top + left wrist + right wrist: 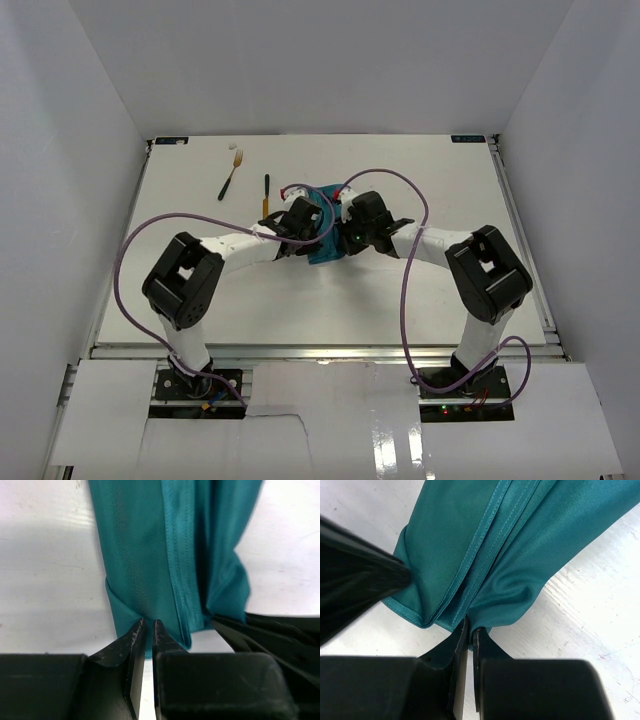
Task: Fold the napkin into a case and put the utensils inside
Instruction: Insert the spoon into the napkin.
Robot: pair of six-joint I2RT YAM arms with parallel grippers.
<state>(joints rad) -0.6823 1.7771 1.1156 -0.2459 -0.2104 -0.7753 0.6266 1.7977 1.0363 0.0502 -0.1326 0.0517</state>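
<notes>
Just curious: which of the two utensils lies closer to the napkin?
The knife, with its yellowish blade; the fork lies farther left of the napkin.

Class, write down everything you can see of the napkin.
The napkin is plain teal cloth, soft, with a slight sheen and a stitched hem. It sits on the white table between the two arms, folded lengthwise into a narrow, layered strip. The right claw is shut on a bunched end. The left claw, nearly closed, meets the edge beside it; whether it grips is unclear.
</notes>
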